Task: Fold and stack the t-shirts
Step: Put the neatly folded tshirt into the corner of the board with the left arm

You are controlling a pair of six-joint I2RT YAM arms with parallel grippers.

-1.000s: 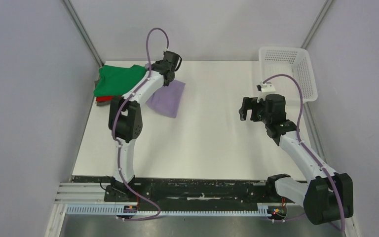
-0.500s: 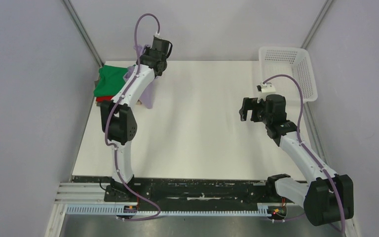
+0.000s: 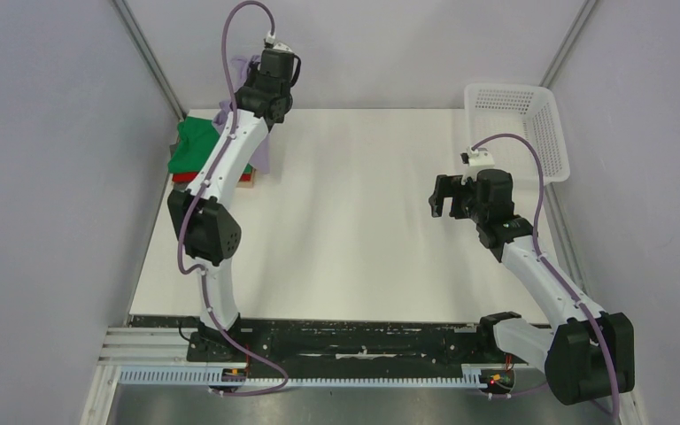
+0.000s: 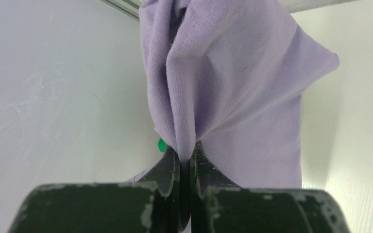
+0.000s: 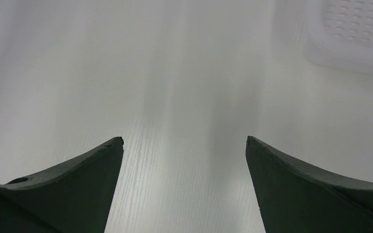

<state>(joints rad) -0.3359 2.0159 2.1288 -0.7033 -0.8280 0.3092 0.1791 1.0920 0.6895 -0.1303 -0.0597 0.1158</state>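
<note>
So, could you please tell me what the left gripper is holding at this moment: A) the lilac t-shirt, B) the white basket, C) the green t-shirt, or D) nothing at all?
A: in the left wrist view the left gripper is pinched shut on a bunched fold of the lilac t-shirt, which hangs from its fingers.

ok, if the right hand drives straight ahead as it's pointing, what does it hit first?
Probably just the table: the right wrist view shows nothing else between the open right hand's fingers. The white basket sits off to the right of that line.
</note>
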